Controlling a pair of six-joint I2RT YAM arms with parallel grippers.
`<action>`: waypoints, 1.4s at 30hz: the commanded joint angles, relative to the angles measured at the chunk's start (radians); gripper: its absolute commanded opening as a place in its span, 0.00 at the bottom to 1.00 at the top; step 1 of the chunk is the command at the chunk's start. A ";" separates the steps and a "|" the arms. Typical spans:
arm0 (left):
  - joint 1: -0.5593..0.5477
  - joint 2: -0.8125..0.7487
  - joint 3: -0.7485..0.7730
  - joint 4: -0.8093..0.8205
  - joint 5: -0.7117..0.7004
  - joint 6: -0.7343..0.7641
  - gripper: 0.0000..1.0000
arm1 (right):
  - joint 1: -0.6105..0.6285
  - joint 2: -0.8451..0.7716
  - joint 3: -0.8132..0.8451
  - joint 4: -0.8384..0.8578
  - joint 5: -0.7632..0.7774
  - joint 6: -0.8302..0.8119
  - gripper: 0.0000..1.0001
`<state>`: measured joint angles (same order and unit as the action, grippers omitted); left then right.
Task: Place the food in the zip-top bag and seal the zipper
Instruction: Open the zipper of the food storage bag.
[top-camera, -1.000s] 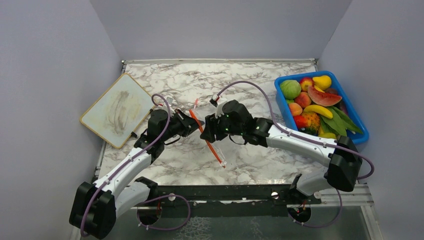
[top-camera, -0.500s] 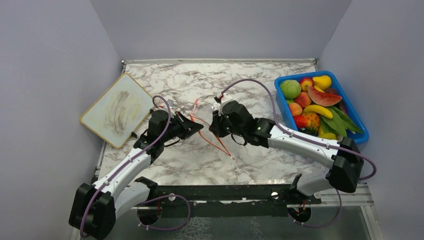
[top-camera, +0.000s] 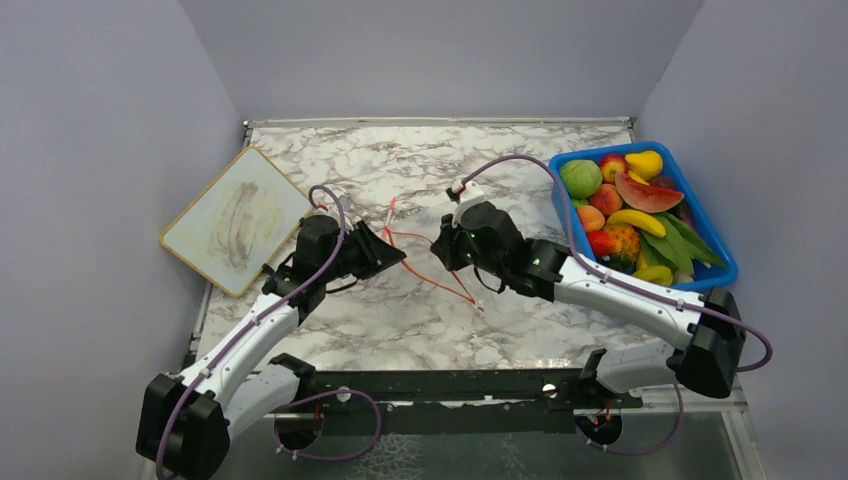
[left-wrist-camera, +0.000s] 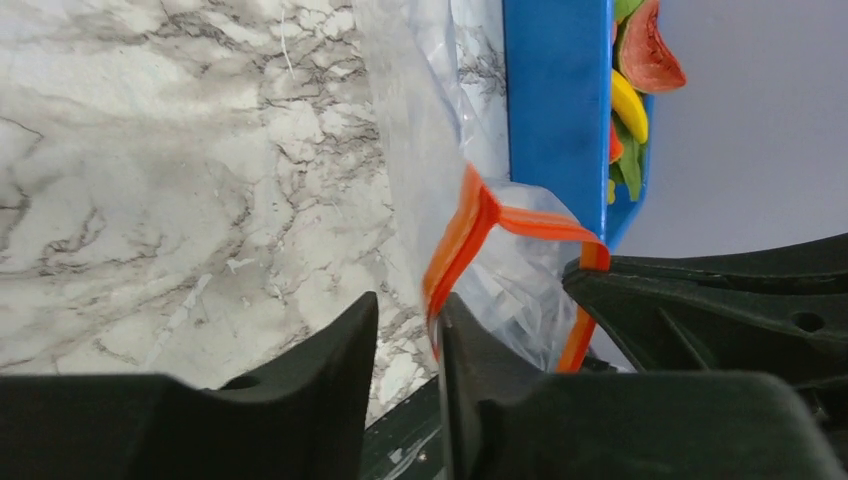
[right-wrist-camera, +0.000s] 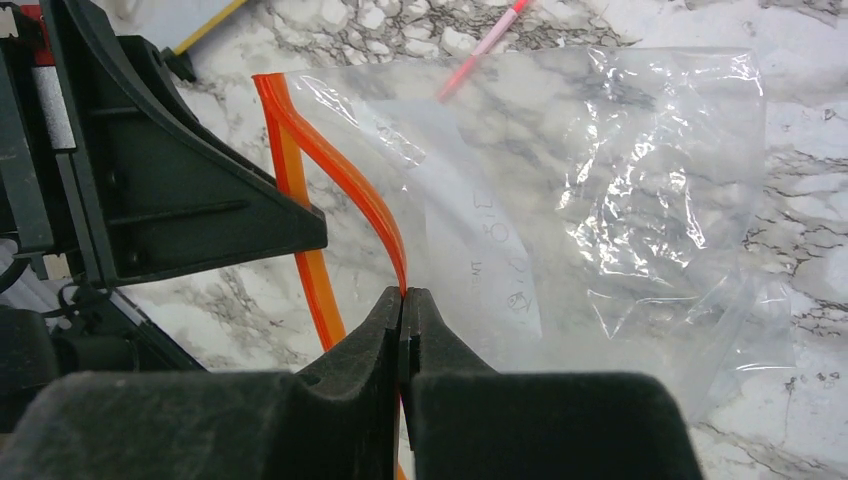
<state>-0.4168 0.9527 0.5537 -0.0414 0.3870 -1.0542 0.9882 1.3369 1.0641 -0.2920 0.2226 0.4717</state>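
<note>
The clear zip-top bag (top-camera: 452, 268) hangs between my two grippers over the middle of the table. My right gripper (top-camera: 438, 250) is shut on one lip of the red-orange zipper (right-wrist-camera: 340, 170), right at its tips (right-wrist-camera: 403, 293). My left gripper (top-camera: 398, 260) is open. In the left wrist view its fingers (left-wrist-camera: 408, 305) have a gap, and the other zipper lip (left-wrist-camera: 460, 230) lies against the inner face of the right finger. The bag's mouth gapes and the bag (right-wrist-camera: 620, 200) is empty. The food sits in the bin: a green round fruit (top-camera: 580, 178) and a watermelon slice (top-camera: 648, 192).
The blue bin (top-camera: 722, 240) stands at the right edge and also shows in the left wrist view (left-wrist-camera: 555, 100). A framed board (top-camera: 235, 220) lies at the left. A short pink stick (top-camera: 390, 212) lies on the marble behind the bag.
My right gripper has moved to the right with its zipper lip. The two lips have parted and the bag's mouth has widened. The left gripper has barely moved.
</note>
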 joint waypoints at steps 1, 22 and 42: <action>-0.004 -0.044 0.080 -0.093 -0.037 0.122 0.37 | 0.002 -0.081 -0.026 0.054 0.024 0.056 0.01; -0.011 -0.015 -0.012 0.265 0.077 -0.035 0.65 | 0.002 -0.059 -0.085 0.290 0.029 0.273 0.01; -0.015 -0.181 0.072 -0.030 -0.179 0.197 0.00 | 0.000 -0.109 -0.042 0.084 0.249 0.176 0.01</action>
<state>-0.4278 0.8349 0.5354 0.0711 0.3244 -1.0039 0.9874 1.2758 0.9791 -0.1162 0.3489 0.6941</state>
